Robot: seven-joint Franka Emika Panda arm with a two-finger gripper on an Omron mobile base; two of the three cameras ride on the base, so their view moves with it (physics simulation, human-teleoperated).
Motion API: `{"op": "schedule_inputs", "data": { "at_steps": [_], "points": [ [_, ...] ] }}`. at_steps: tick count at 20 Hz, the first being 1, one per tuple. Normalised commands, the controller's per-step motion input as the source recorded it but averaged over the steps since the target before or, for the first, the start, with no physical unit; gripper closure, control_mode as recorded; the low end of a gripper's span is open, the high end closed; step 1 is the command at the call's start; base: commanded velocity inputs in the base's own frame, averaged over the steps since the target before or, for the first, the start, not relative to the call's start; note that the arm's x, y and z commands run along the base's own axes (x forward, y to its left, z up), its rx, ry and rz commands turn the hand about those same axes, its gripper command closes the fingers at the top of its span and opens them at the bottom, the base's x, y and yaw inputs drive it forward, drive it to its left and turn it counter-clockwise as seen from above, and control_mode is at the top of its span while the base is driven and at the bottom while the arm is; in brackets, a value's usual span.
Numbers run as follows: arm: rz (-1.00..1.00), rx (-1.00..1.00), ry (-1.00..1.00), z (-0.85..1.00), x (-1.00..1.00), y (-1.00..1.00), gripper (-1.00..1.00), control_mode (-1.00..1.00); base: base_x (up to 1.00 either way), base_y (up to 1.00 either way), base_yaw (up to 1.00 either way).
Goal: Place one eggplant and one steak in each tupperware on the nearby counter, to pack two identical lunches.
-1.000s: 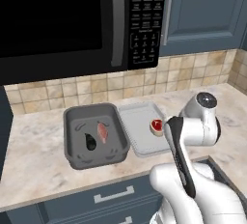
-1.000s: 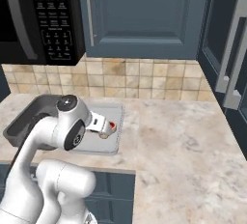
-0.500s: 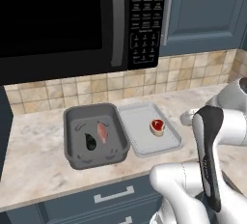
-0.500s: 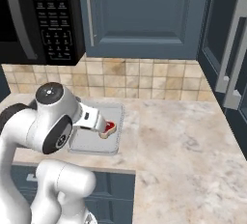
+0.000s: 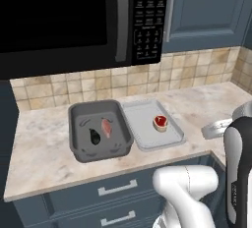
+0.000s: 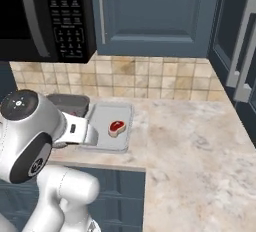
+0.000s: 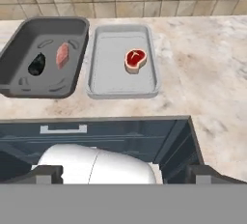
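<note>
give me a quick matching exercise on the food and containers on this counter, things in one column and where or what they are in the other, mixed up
Column one:
1. eggplant
2. red steak
3. dark grey tub
4. pale grey tray

Column two:
a. lies alone in the pale grey tray
b. sits on the counter, to the right of the dark grey tub
c. lies beside a pink steak in the dark grey tub
d. holds two pieces of food

Pairs: 1-c, 2-a, 3-d, 4-b

Kitchen: microwave [image 5: 74, 18], tiled backsplash [image 5: 147, 77].
</note>
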Motion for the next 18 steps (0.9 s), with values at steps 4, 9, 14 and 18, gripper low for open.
{"op": "schedule_inputs", "data": {
  "at_steps": [4, 9, 14, 18],
  "points": [
    [0.00, 0.00, 0.00, 0.00, 0.00, 0.00, -1.00, 1.00, -0.71, 0.44, 0.11],
    [0.00, 0.00, 0.00, 0.00, 0.00, 0.00, -1.00, 1.00, -0.84, 0.31, 0.21],
    [0.00, 0.00, 0.00, 0.00, 0.00, 0.00, -1.00, 1.00, -0.98, -0.03, 0.18],
    [0.00, 0.00, 0.00, 0.00, 0.00, 0.00, -1.00, 1.00, -1.00, -0.17, 0.11]
  ]
}}
